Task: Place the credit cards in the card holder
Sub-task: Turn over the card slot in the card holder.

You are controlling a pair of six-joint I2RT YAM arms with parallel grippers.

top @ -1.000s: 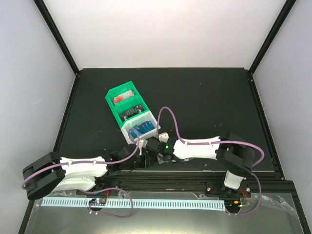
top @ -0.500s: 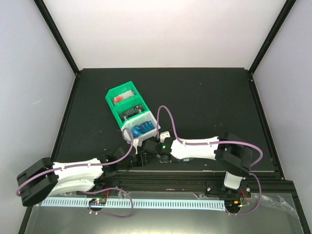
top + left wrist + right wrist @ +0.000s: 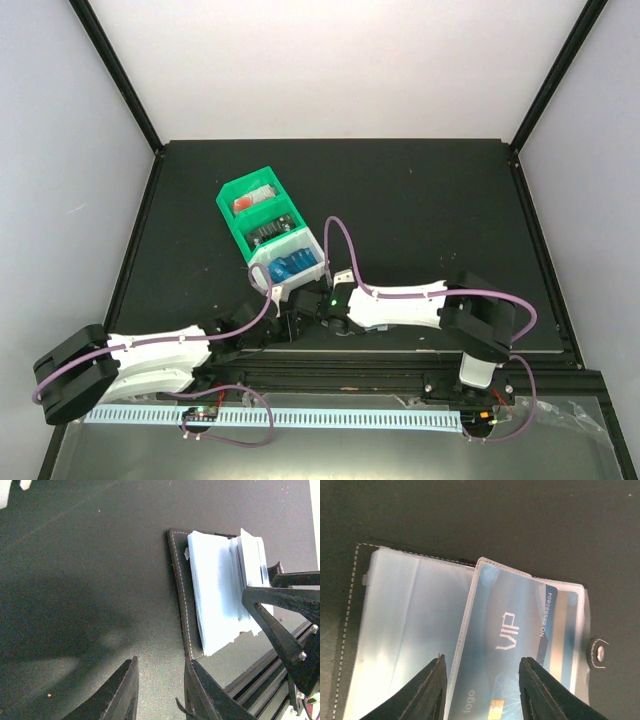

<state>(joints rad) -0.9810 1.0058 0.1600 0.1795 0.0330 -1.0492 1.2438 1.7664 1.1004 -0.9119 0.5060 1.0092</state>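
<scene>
- The card holder [image 3: 351, 630] is lying open and flat on the black table [image 3: 430, 200], close to the near edge and just on the near side of the white bin [image 3: 312, 250].
- Its clear sleeves [image 3: 220, 600] are fanning out over the black cover, and the top sleeve is sitting askew to those under it.
- A blue card [image 3: 515, 625] with pale "VIP" print is sitting inside that top sleeve.
- The strap [image 3: 598, 653] with its metal snap is sticking out past the sleeves on the far side from the stitched cover edge.
- The right gripper [image 3: 482, 660] is hanging right over the holder with its jaws released and apart. The sleeve and card are showing in the gap and under both fingers. I cannot tell whether the fingers are touching the sleeve.
- The left gripper [image 3: 161, 664] is hovering over bare table just beside the holder's stitched edge. Its jaws are parted a little and are grasping nothing.
- In the overhead view the two grippers are meeting nose to nose, hiding the holder between them.
- More blue cards [image 3: 290, 268] are standing in the white bin.
- The green bin [image 3: 232, 192] is touching the white one on its far side. Something red [image 3: 243, 203] is lying in its far compartment.
</scene>
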